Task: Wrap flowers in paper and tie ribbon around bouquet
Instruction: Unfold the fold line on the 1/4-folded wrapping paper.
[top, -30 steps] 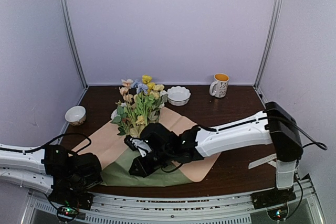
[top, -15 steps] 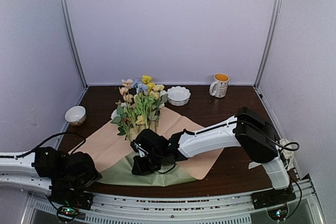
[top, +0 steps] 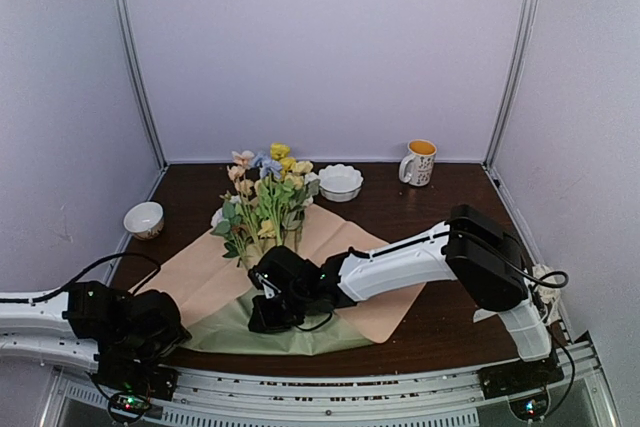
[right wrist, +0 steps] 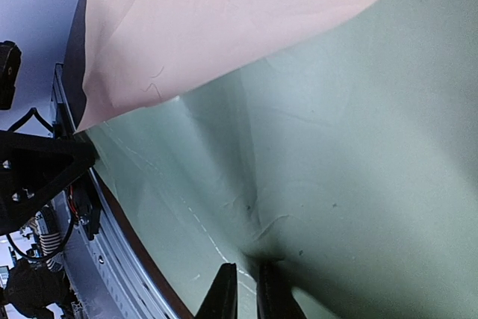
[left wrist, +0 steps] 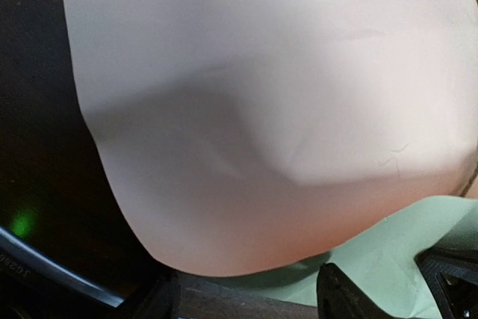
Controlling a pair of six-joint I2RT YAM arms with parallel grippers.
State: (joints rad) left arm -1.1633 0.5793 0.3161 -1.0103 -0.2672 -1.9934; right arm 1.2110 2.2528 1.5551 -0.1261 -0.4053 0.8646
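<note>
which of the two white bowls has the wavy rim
The wavy-rimmed bowl is at the back, just right of the flowers. The smooth-rimmed bowl sits apart near the left wall.

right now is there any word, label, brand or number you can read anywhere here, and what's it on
No text can be read in any view.
The mug: speckled markings on its side, too small to read.
The paper: plain on both sides, no print visible.

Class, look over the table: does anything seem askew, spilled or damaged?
The paper lies diagonally on the table. Its near part shows green instead of peach and is wrinkled where the right gripper pinches it. Nothing looks spilled or torn.
</note>
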